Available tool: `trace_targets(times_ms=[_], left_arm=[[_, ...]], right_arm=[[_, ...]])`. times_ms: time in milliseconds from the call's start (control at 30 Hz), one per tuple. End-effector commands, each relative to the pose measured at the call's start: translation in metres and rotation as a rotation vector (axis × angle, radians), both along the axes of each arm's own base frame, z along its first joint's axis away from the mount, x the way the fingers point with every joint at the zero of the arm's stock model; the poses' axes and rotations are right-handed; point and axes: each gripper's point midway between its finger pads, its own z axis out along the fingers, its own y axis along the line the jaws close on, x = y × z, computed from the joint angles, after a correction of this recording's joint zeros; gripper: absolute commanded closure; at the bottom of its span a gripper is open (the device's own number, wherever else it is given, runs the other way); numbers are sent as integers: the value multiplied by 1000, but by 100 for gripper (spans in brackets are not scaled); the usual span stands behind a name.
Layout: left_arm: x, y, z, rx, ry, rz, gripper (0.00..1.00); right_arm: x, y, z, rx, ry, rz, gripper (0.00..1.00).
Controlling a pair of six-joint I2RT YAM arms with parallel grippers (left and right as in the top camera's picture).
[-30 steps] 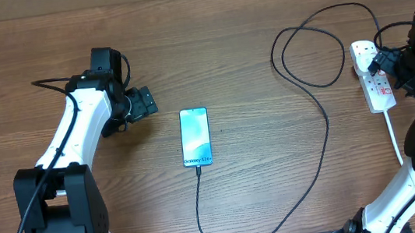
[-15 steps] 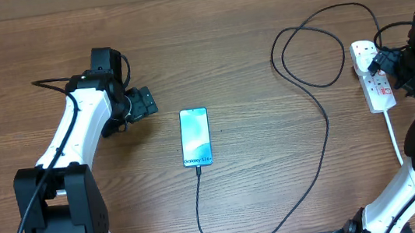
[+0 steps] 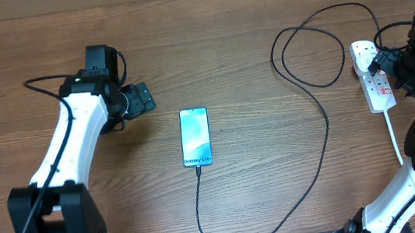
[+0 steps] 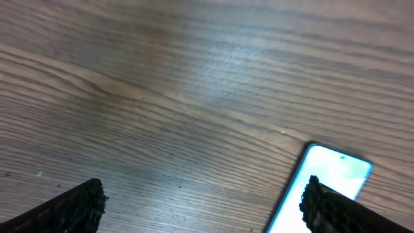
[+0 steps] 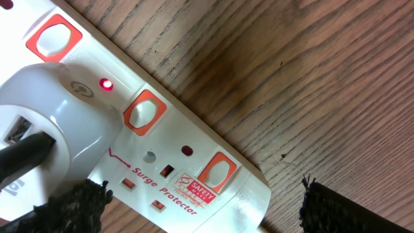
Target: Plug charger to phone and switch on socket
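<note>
We read "Galaxy S24+" at the foot of the screen of the phone (image 3: 195,137), near the left gripper (image 3: 148,100); before the right gripper (image 5: 206,210), the socket (image 5: 176,137) bears "Surge Protector" in red; its red sticker (image 5: 196,191) says "SAFETY"; the smaller print we cannot read.

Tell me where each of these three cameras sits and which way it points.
Overhead: above the table, looking straight down at phone, charger, socket; both arms show.
Left wrist: on the left hand, looking steeply down at the wood, with the phone at the lower right; its two fingertips show.
Right wrist: on the right hand, close over the socket; its fingertips show.
Shared: overhead and left wrist both see the phone.
</note>
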Motion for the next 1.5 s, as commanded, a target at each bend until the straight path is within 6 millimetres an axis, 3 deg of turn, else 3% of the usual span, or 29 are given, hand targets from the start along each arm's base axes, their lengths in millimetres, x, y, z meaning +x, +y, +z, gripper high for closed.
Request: trace_targets(times_ms=[0,367,667,1067,1467], left_arm=[[4,1,19,10,-58,-9,0],[-13,6,28,36,-82,-3,0],[-45,9,4,50,-25,-5,0],[-14,-20,-9,-109,-260,-60,0],[-11,-39,-17,-141,-401,-125,0]], right_arm=[[22,-1,25,-14,-113,-6,0],[22,-1,25,-14,-113,-6,0],[22,-1,25,-14,-113,-6,0],[22,-1,25,-14,-113,-6,0],[22,-1,25,-14,-113,-6,0]])
